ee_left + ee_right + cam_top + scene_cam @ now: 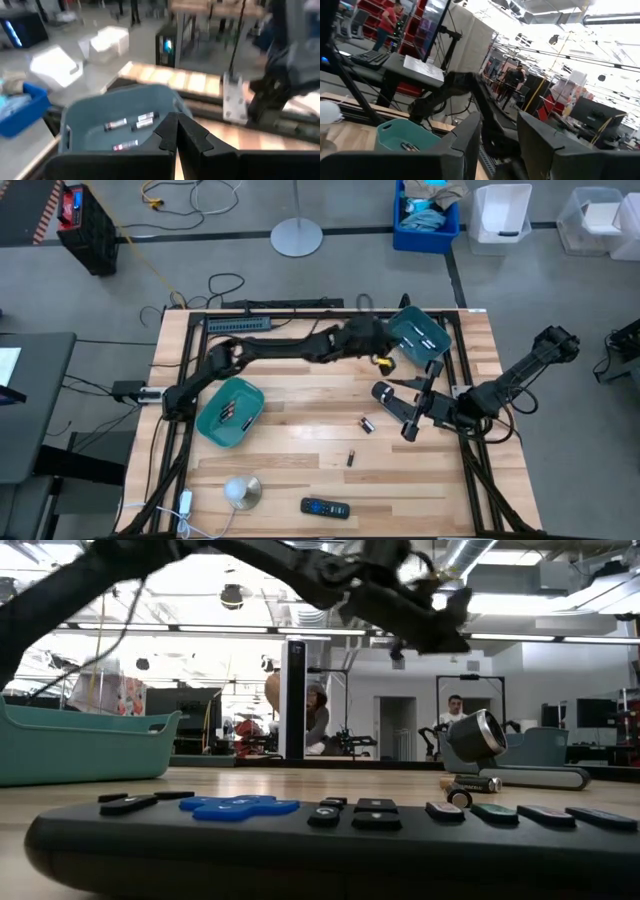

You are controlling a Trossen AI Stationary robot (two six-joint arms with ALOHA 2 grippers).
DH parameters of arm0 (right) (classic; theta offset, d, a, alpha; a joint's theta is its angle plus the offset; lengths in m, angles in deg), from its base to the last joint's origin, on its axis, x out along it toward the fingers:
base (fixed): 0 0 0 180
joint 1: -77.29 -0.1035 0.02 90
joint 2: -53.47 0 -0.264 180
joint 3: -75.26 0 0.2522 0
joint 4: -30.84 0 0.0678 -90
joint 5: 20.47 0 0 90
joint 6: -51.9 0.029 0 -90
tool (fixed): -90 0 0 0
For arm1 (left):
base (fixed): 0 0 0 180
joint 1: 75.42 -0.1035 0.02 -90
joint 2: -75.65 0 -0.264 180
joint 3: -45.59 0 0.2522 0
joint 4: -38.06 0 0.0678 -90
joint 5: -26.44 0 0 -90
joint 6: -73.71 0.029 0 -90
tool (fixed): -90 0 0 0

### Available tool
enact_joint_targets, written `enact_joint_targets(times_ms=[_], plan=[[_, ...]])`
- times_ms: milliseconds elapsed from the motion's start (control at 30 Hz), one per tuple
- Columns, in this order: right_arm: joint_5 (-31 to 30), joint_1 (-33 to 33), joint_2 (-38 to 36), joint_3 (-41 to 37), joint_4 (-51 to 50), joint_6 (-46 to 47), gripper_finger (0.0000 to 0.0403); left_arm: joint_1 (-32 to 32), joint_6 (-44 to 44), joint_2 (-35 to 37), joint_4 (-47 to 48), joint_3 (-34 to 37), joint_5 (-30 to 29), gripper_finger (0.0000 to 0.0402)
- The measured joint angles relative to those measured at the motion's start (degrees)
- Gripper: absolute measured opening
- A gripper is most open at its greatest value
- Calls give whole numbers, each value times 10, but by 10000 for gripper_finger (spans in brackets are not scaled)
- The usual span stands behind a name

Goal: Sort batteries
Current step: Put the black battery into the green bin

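Two loose batteries lie on the wooden table, one (pixel 367 424) beside my right gripper and one (pixel 351 458) nearer the near edge; the low view shows them (pixel 470 783) lying flat. My left gripper (pixel 380 350) (pixel 175 122) is shut, and I see nothing between its fingers. It hangs at the left rim of the far teal bin (pixel 418 332), which holds four batteries (pixel 131 124). My right gripper (pixel 410 422) (pixel 498 132) is open above the table, right of centre, and points toward the table's left. The near-left teal bin (pixel 230 412) also holds batteries.
A black cylinder with a pale end (pixel 382 392) (pixel 478 736) sits just beyond my right gripper. A black remote (pixel 325 507) lies by the near edge. A white dome on a disc (pixel 240 492) sits at the near left. People stand in the room beyond (pixel 316 710).
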Motion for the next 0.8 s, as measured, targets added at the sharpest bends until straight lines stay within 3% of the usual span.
enact_joint_targets(times_ms=[200,333,600,800], plan=[[0,-18,0,0,5,0,134,29,-18,164,-202,314,-7,0],[1,-13,0,0,-12,22,132,61,-19,266,-259,482,-2,0],[42,45,5,0,-107,187,132,142,-21,438,-265,676,-56,0],[81,70,79,39,-171,258,133,187,-18,555,-277,773,-65,0]])
